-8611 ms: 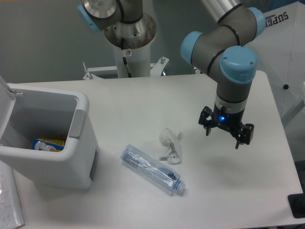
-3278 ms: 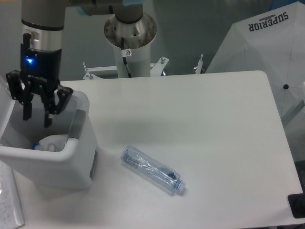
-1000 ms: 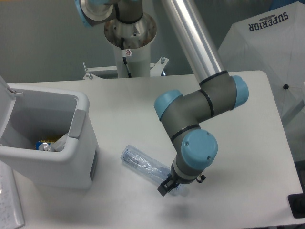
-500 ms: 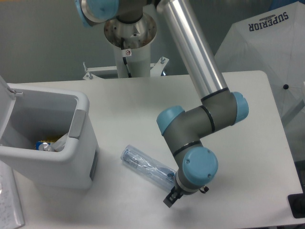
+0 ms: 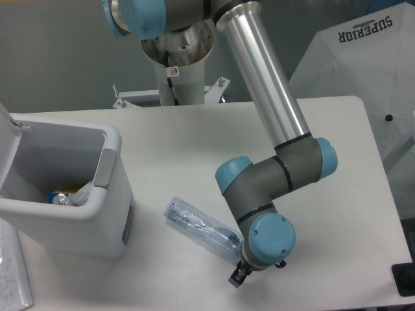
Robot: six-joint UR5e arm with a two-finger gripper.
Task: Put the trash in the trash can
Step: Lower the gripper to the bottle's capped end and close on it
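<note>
The crushed blue-tinted plastic bottle (image 5: 194,223) lies flat on the white table, slanting down to the right. My gripper (image 5: 242,272) is down at the bottle's cap end, mostly hidden under the blue wrist joint. Both dark fingertips show, and the jaws stand open. The pale grey trash can (image 5: 111,194) stands at the left with its lid open. The crumpled clear wrapper (image 5: 82,192) lies inside it, beside a yellow-and-blue packet (image 5: 56,196).
The robot's base column (image 5: 176,58) stands behind the table's far edge. A white folded umbrella (image 5: 363,58) leans at the back right. A white sheet (image 5: 13,278) lies at the front left corner. A dark object (image 5: 405,278) sits at the table's right front edge.
The wrist has moved down and to the left over the bottle's cap end, toward the table's front. The bottle has stayed in place.
</note>
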